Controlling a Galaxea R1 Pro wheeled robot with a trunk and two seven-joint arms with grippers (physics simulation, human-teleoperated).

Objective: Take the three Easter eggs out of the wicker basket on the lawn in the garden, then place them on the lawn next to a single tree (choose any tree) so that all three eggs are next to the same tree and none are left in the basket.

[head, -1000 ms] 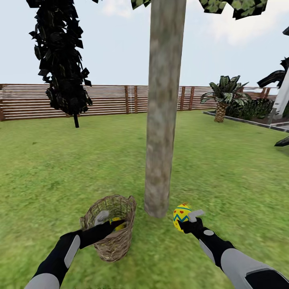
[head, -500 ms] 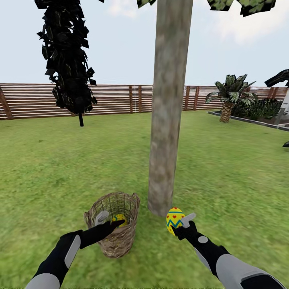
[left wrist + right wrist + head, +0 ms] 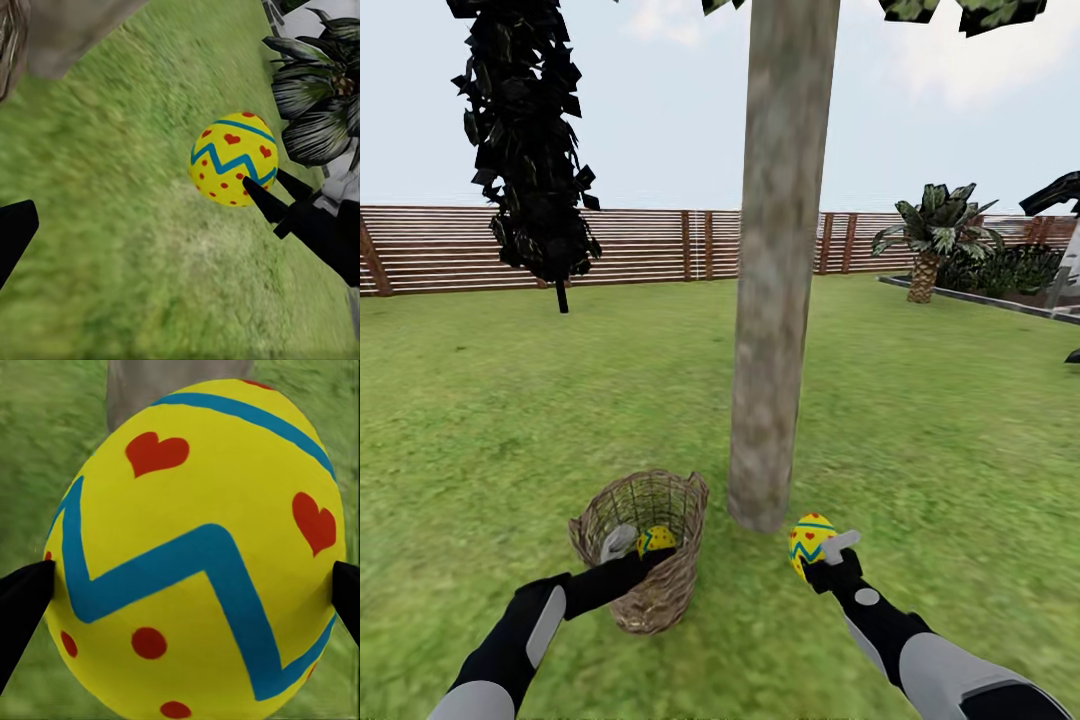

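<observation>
From the head camera: the right gripper (image 3: 815, 551) has an egg (image 3: 810, 538) between its jaws, held low over the lawn (image 3: 920, 440) just beside the foot of the pale trunk of the tree (image 3: 775, 300). On the other side of that trunk sits the basket (image 3: 660, 590), upright on the grass, close to the tree. The left gripper (image 3: 635, 550) is outside the basket, in front of it, pointing across toward the right gripper, and a second egg (image 3: 656, 541) shows yellow inside, behind the jaws. I cannot tell how far those jaws are open. Behind, a dark tree (image 3: 530, 150), a slatted fence (image 3: 630, 245) and a short palm (image 3: 932, 235) by the garden's edge.

Left wrist camera now: looking across the grass, the held egg (image 3: 233, 159) hangs there with the right gripper's black fingers (image 3: 266, 204) against it, palm fronds (image 3: 319, 97) beyond. A black finger (image 3: 13, 234) of the left gripper sits at the frame's edge.

Right wrist camera: the egg (image 3: 195, 555) up close, red hearts, red dots and a blue zigzag, pinched on both sides by black fingertips (image 3: 22, 607), the jaws spread to the egg's width. Trunk base (image 3: 176, 382) right behind it.
</observation>
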